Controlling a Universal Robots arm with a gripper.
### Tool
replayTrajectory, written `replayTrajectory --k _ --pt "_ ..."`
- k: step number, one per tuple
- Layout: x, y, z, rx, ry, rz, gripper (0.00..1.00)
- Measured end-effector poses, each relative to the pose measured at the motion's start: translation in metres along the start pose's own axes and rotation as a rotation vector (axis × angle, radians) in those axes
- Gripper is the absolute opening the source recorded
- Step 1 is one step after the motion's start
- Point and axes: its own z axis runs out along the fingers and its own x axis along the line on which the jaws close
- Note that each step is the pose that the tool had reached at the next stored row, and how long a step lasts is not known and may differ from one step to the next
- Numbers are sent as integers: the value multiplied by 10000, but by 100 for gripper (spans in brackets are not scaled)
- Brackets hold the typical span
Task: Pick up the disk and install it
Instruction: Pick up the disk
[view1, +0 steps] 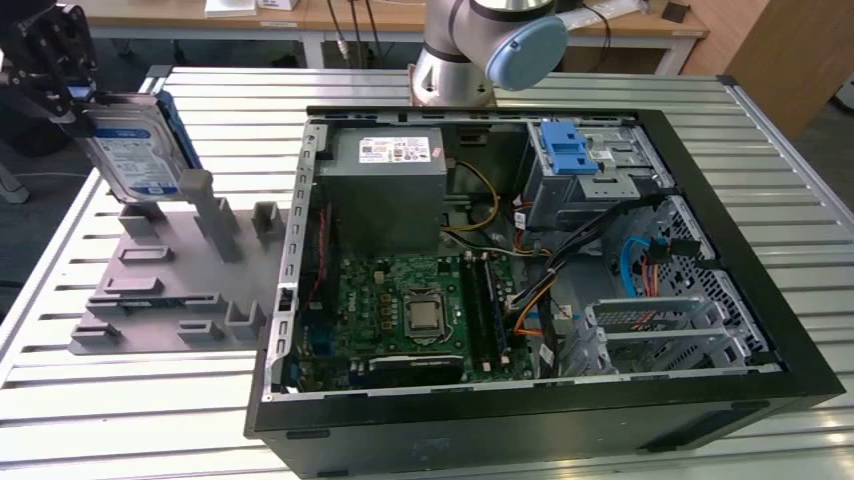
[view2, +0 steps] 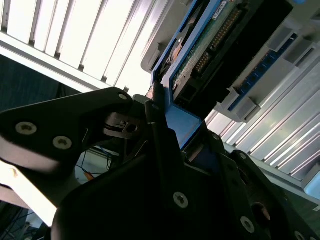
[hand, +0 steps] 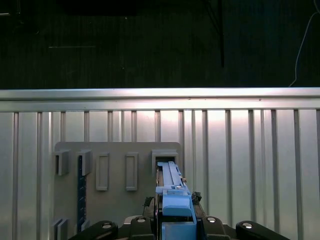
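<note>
Disk clamped upright at the grey rack

I see the end effector closed on the disk's upper end, its fingers pinching the blue side rail. The disk hangs straight below it, and I cannot tell whether the lower end sits in the rack's slot. The open computer case stands on the counter, well apart toward the exterior view's right.

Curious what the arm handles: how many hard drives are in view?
1. The disk sits in the gripper by the grey holder, on the exterior view's left. Others may be hidden inside the computer case.
</note>
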Motion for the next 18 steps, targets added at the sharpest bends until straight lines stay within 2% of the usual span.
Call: replayTrajectory --k 18 --pt "-1 2 -58 1 0 0 36"
